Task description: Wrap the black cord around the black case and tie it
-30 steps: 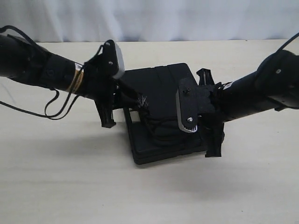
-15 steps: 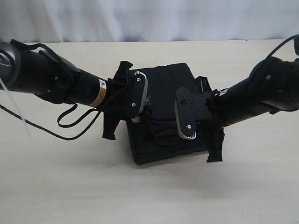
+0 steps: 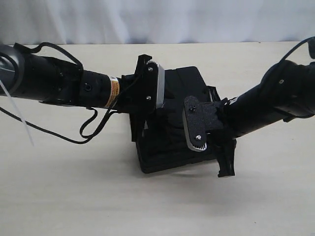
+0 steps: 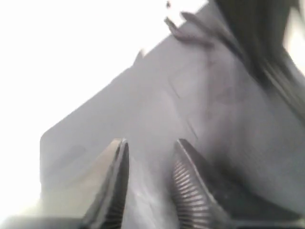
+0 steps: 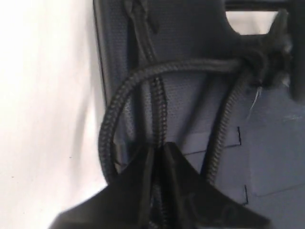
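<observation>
My right gripper (image 5: 157,145) is pressed together on a strand of the black cord (image 5: 110,112), which loops across the black case (image 3: 183,82) lying flat on the table (image 3: 74,191) (a knot sits beside the handle slot). My left gripper (image 4: 150,145) hangs over the case, fingers spread, pinching nothing.

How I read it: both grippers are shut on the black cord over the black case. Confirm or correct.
Only the right gripper is shut on the black cord, over the black case. The left wrist view shows the left gripper with jaws apart and nothing between them.
</observation>
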`<state>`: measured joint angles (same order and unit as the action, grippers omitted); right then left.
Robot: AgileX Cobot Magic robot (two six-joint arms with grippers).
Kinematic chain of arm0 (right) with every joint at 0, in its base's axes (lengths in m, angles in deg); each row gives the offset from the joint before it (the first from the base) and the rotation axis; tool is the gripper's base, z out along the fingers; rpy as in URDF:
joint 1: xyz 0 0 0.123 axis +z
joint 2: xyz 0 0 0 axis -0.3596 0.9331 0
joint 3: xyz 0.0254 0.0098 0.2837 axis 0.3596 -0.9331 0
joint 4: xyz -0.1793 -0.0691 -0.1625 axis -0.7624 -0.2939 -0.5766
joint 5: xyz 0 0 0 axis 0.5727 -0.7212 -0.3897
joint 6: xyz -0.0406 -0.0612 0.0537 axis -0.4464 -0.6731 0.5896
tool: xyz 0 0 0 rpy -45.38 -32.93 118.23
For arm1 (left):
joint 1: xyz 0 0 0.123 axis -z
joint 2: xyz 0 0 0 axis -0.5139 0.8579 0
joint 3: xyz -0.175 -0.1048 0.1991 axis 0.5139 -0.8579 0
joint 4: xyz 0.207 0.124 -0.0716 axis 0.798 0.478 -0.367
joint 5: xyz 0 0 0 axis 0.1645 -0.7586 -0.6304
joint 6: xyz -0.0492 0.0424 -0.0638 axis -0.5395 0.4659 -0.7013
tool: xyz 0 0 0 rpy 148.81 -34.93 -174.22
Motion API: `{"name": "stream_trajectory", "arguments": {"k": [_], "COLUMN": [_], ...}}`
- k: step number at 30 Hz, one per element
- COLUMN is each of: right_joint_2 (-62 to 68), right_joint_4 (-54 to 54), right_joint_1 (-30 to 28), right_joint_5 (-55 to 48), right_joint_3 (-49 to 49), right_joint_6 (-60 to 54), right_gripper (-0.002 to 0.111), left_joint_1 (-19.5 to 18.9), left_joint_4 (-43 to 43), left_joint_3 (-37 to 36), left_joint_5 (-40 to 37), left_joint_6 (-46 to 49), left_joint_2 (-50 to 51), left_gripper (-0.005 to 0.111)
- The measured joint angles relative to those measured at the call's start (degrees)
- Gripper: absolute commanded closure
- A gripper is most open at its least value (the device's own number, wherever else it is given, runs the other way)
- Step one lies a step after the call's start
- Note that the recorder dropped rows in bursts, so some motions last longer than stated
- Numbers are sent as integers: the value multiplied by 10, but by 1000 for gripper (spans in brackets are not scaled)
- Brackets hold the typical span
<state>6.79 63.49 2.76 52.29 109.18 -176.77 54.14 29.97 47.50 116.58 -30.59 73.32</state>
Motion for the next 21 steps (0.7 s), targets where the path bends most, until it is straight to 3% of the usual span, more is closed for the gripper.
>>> {"name": "stream_trajectory", "arguments": {"k": [3, 7, 15, 21], "right_joint_2": [0, 0, 0, 0], "right_joint_4": [0, 4, 4, 4], "right_joint_1": [18, 28, 28, 28], "right_joint_5": [-1, -2, 14, 34], "right_joint_3": [1, 1, 1, 1], "right_joint_6": [0, 8, 34, 36], "right_gripper": [104, 104, 104, 104], "left_joint_1": [0, 0, 0, 32], "left_joint_4": [-57, -75, -158, -287], "left_joint_3": [0, 0, 0, 10], "left_joint_5": [15, -49, -307, -465], "left_joint_6": [36, 59, 43, 59], "left_joint_2": [11, 11, -73, -124], "left_gripper": [75, 75, 75, 99]}}
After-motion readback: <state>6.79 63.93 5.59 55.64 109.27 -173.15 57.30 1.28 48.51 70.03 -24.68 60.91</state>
